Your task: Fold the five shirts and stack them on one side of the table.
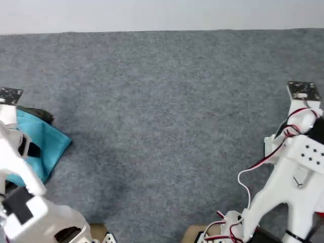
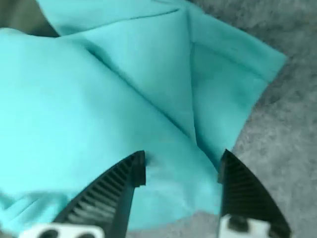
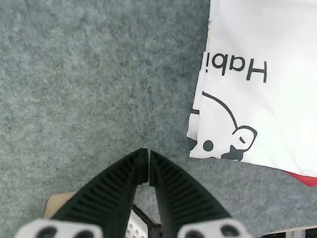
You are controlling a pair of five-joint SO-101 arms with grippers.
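A turquoise shirt lies rumpled at the table's left edge, partly under the left arm. In the left wrist view the same turquoise shirt spreads in folds below my left gripper, which is open just above the cloth with nothing between its fingers. A white shirt with a black print lies folded on the grey felt beside my right gripper, which is shut on nothing over bare felt. A red edge peeks from under the white shirt. The right arm stands at the table's right side.
Grey felt covers the whole table. A dark cloth shows behind the turquoise shirt at the left edge. The arm bases and red and white cables sit along the near edge.
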